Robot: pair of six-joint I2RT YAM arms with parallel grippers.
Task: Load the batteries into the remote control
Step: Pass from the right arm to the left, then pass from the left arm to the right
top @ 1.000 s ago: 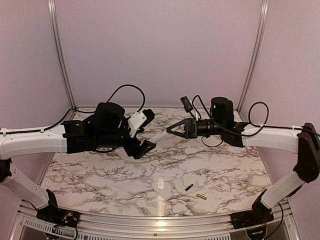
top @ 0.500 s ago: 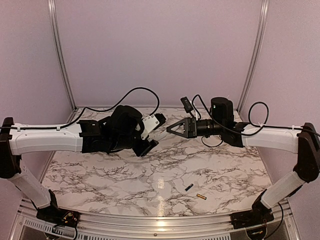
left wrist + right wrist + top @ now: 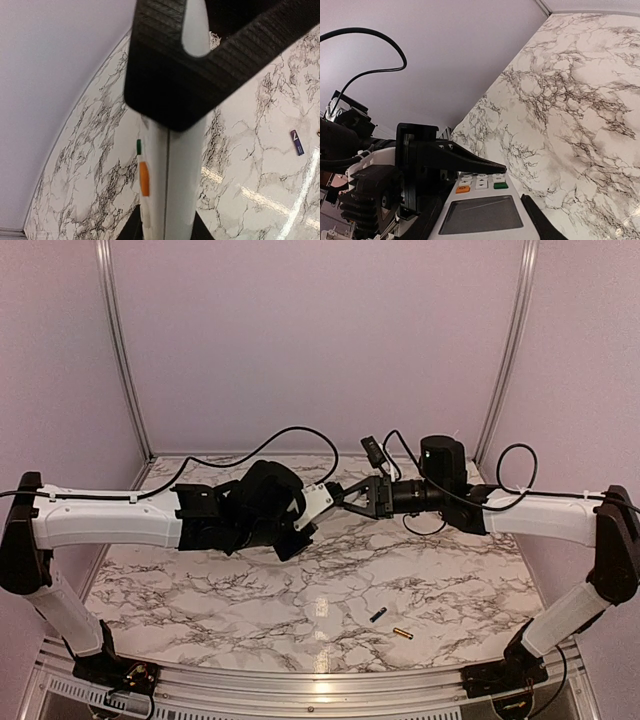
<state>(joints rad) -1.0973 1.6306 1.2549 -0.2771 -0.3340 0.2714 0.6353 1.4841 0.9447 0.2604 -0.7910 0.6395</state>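
Observation:
The white remote control [image 3: 322,502] hangs in mid-air between both arms. My right gripper [image 3: 480,227] is shut on its display end, one finger [image 3: 540,220] against each long edge. The dark display [image 3: 480,215], an orange button and a green one face the right wrist camera. My left gripper [image 3: 165,232] is shut on the button end, with its fingers [image 3: 131,231] pressed on the face and the back. In the left wrist view the remote control [image 3: 180,175] shows edge-on. The two batteries lie on the table, the dark one [image 3: 377,615] [image 3: 297,142] and the gold one [image 3: 402,633] side by side.
The marble tabletop [image 3: 200,590] lies below the arms, with purple walls behind and at both sides. Black cables loop over both wrists. The batteries lie near the front right, well below and apart from both grippers.
My left arm has swung right to meet the right gripper. Its jaws have closed from wide open onto the free end of the remote control. The right arm has hardly moved.

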